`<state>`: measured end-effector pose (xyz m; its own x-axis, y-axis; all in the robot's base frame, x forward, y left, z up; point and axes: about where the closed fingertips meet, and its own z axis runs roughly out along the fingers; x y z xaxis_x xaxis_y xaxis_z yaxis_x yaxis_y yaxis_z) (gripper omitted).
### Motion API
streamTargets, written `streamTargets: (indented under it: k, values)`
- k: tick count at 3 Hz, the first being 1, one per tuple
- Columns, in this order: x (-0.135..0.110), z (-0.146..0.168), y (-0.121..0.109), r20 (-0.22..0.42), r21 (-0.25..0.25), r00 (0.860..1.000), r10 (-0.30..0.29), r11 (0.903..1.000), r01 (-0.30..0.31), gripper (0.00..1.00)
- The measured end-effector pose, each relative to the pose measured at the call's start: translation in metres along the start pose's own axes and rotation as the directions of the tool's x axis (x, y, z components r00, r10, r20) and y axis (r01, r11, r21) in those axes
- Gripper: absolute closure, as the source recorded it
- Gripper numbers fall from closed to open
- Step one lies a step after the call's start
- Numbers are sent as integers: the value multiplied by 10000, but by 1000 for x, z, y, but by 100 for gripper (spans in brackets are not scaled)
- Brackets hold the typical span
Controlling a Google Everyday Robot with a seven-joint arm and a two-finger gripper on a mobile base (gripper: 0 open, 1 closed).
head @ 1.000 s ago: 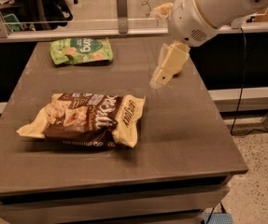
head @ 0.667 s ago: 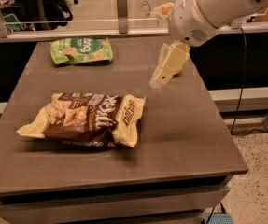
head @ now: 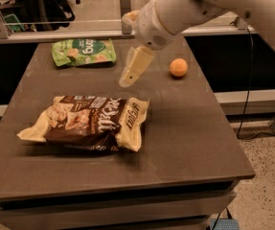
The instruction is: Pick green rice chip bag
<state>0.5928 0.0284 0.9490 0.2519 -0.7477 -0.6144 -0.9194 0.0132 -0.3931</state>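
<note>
Camera view: green rice chip bag (head: 83, 52) lies flat near the table's (head: 199, 128) far-left corner. Gripper (head: 130, 75) hangs right of it, mid-table; it is open. Bag is likely light, crinkly, slippery: pinch the near edge seam.

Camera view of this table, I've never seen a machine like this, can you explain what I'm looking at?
The white tube from the upper right is a robot's single arm. Its cream hand hangs above the grey table, holding nothing. The one camera looks down on the table from its near edge. On the table lie a small green rice chip bag at the far left, a larger brown-and-cream bag near the front, and a round orange thing at the right. The hand touches none of them.
</note>
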Motion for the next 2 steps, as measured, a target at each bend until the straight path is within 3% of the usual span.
streamTargets:
  k: [2]
  values:
    - [-17, 117, -52, 12, 192, 9999, 134, 9997, -134, 0]
